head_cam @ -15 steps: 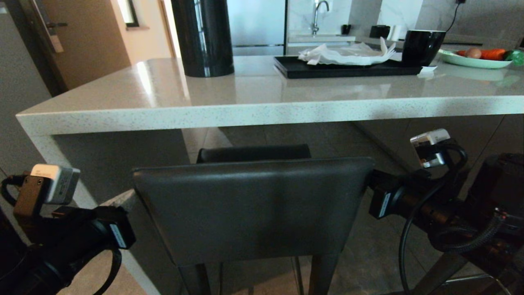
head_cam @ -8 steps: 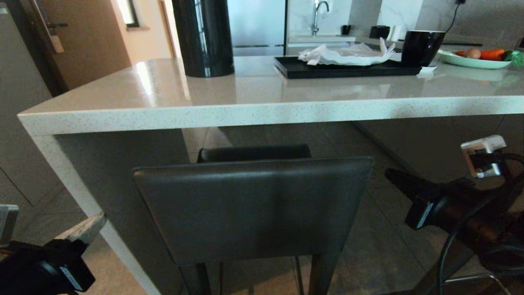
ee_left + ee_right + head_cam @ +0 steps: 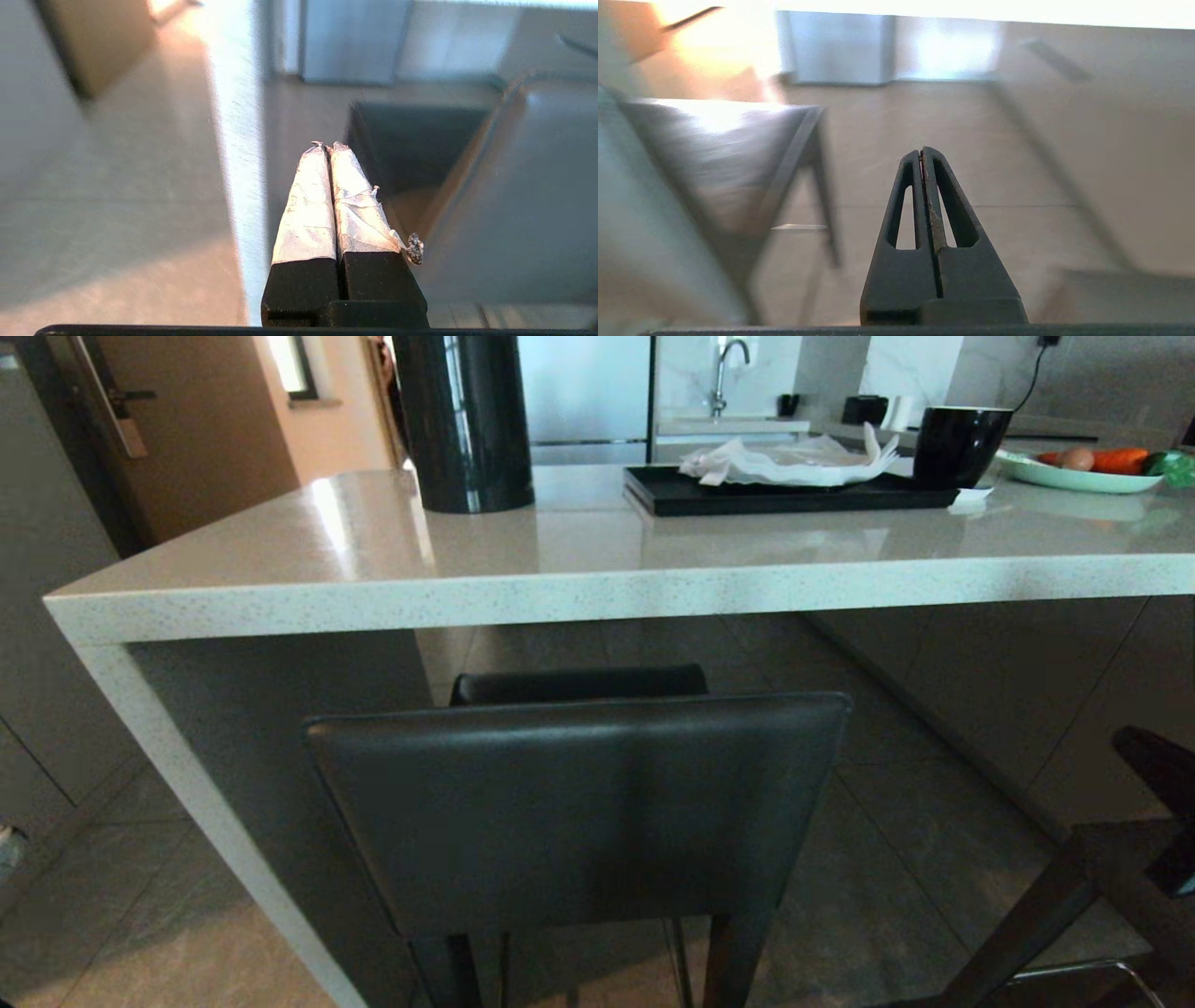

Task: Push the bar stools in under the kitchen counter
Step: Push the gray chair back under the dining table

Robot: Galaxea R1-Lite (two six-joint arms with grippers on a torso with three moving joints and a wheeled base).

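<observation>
1. A bar stool (image 3: 574, 812) stands at six o'clock, its seat under the kitchen counter (image 3: 597, 593).
2. A second stool (image 3: 1153, 840) sits at four o'clock, outside the counter.
3. The left gripper (image 3: 327, 147) is pressed closed, empty.
4. The right gripper (image 3: 922, 151) is likewise closed, empty.

i see the near bar stool (image 3: 574, 812) in dark grey leather with dark legs. the kitchen counter (image 3: 597, 593) is pale grey-white speckled stone, glossy on top. on it a glossy black cylinder (image 3: 464, 420) far left, a black tray (image 3: 794, 493) holding white crumpled paper (image 3: 794, 460), a black mug (image 3: 962, 443), and a pale green plate (image 3: 1074, 476) with orange carrot (image 3: 1120, 458). floor tiles (image 3: 896, 859) grey-beige.
</observation>
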